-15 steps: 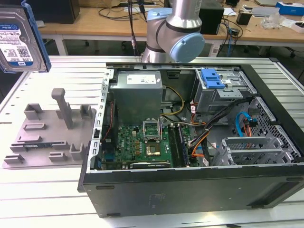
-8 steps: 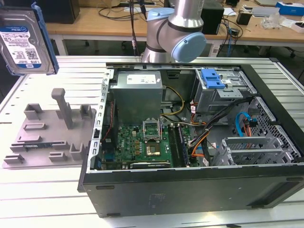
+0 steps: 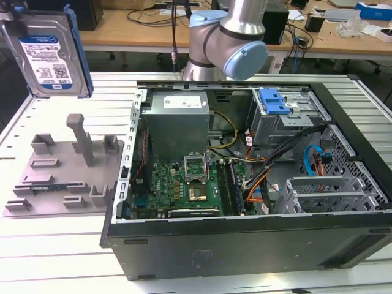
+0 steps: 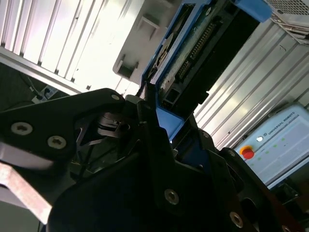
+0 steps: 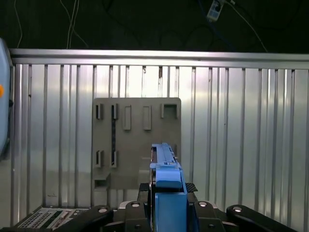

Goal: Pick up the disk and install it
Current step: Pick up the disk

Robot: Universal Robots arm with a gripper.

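The disk, a silver hard drive with a white-and-blue label and a blue carrier frame, hangs upright in the air at the exterior view's upper left, high above the grey fixture. The first wrist view sees the disk edge-on, its blue frame rising out of my gripper, straight over the grey fixture far below. In the second wrist view my gripper is shut on the blue frame of the disk, whose connector side shows.
An open computer case lies on the ribbed metal table, to the exterior view's right of the fixture. Inside it sits a drive cage with a ribbed blue latch. The arm's base stands behind the case. A pendant lies nearby.
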